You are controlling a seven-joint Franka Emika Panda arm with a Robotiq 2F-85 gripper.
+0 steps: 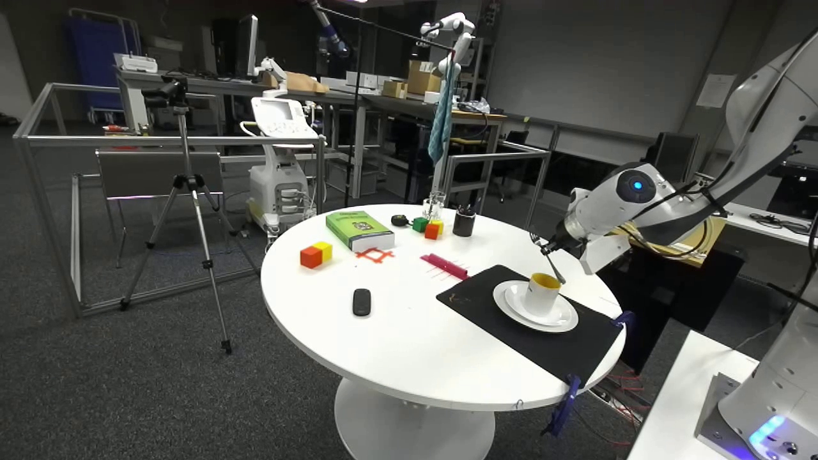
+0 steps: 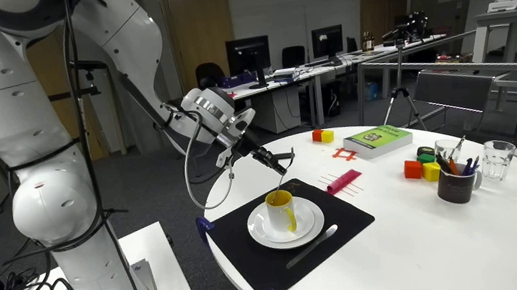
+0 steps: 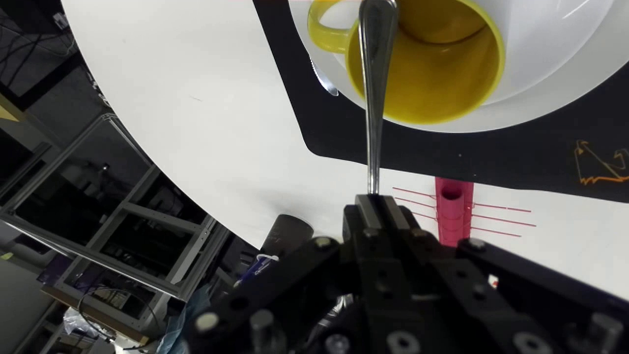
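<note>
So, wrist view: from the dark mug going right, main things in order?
Dark mug, knife, fork in the gripper, pink piece, orange marking on the black mat. Yellow-lined cup and white plates left out: they overlap the others' spans.

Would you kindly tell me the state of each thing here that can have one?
End effector: shut on the fork
Fork: gripped, handle pointing down
Cup: upright on the small plate
Small plate: stacked on the large plate
Large plate: flat on the mat
Knife: lying on the mat
Mat: spread flat
Book: closed, lying flat
Dark mug: upright, holding pens
Glasses: upright
Blue clamps: clipped to the table
</note>
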